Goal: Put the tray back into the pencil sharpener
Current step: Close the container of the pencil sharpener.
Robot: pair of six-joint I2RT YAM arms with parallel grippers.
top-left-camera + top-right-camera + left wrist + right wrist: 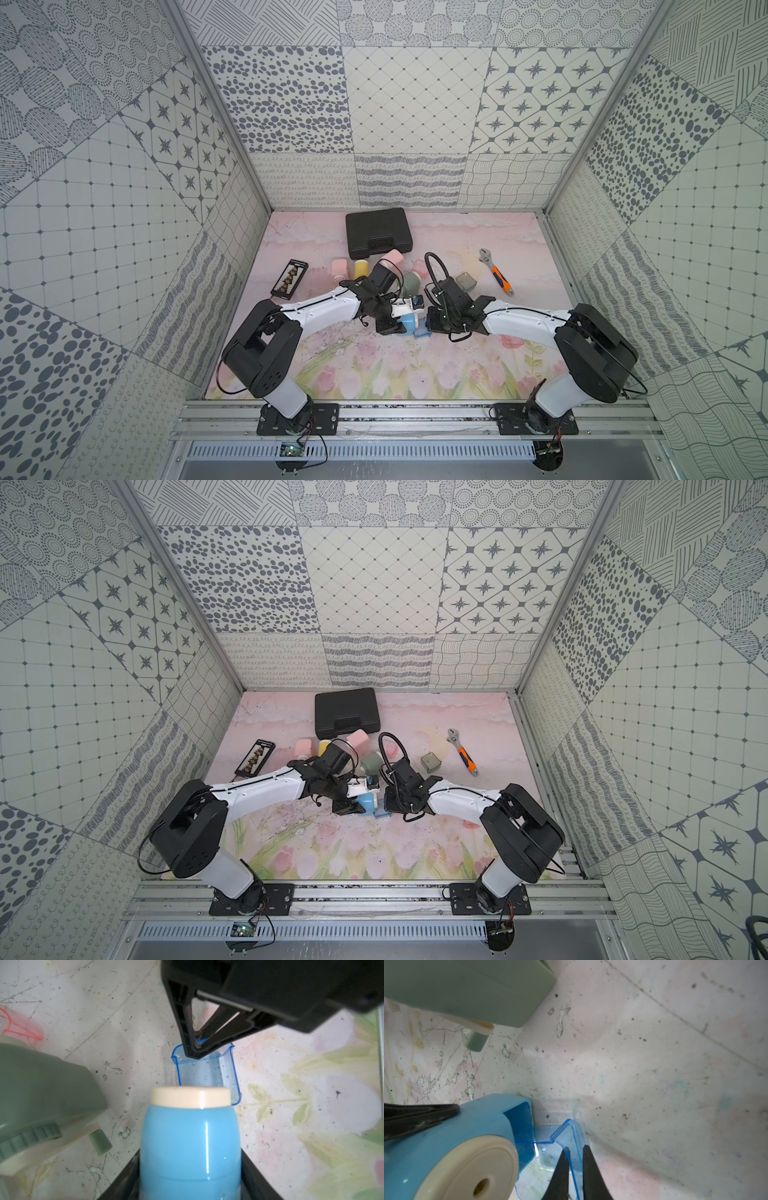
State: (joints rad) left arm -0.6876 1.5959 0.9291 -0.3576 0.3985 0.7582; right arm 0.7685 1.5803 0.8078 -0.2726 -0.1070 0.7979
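We have the tray (571, 1132) on the table (374, 365) near its middle, just beside the blue pencil sharpener (190, 1147). Its inner end is at the mouth of the sharpener's slot and most of its length is still outside. We cannot tell how far in it has gone. It is a thin, clear blue plastic shell, so we judge it very light, fairly stiff and smooth enough to slip, and the walls would likely flex or crack under a hard squeeze. The outer end wall looks like the sensible place to hold it. That is where the right jaws are, nearly shut, with one finger inside the wall and one outside. The left jaws are clamped on the flanks of the sharpener body, which should brace it against the push. Being so light, the sharpener would probably slide away otherwise. The tray lies open side up. Its long axis is flat along the table, running from the slot toward the right arm, roughly across the table in both top views. The sharpener's cream face with the pencil hole points the same way. The axis looks close to in line with the slot, though a small skew could jam a corner. A green sharpener (41, 1095) sits nearby, clear of the path.
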